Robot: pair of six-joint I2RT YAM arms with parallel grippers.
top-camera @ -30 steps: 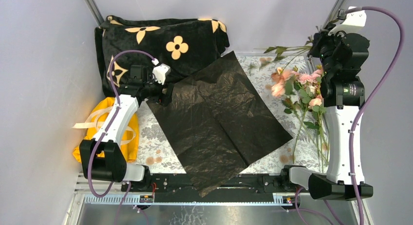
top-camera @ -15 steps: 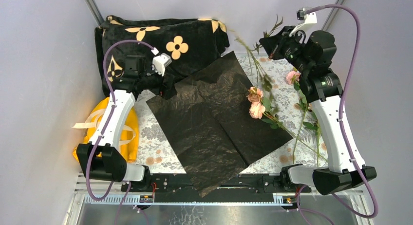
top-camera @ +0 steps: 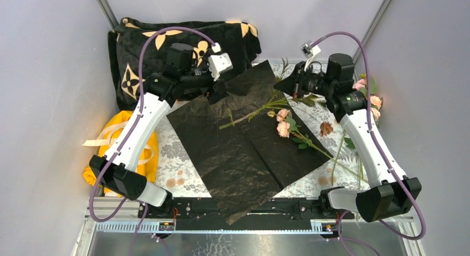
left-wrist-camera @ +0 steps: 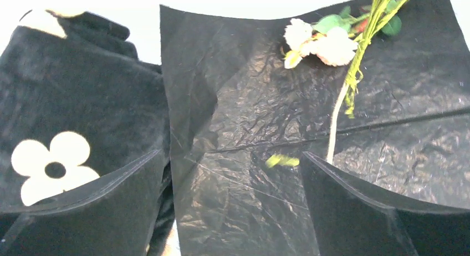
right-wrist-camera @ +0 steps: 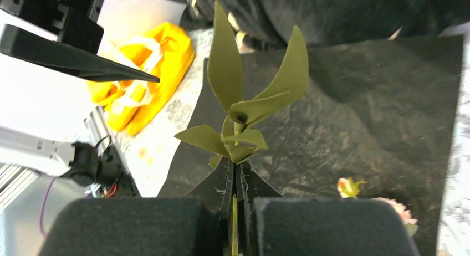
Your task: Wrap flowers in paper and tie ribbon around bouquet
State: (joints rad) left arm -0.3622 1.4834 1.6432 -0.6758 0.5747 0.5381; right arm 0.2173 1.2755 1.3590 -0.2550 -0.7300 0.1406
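Two arms (top-camera: 138, 120) outstretched toward the paper (top-camera: 244, 145)

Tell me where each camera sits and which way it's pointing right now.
Top external: fixed above and behind the robot, looking down; left arm, right arm, paper, flowers, blanket all show.
Left wrist: at the paper's far-left corner, facing right across it toward the flowers; left jaws wide open at the bottom.
Right wrist: at the paper's far-right edge, facing left toward the yellow cloth; right jaws shut on a leafy stem of the flowers.
Shared: all three see the paper.
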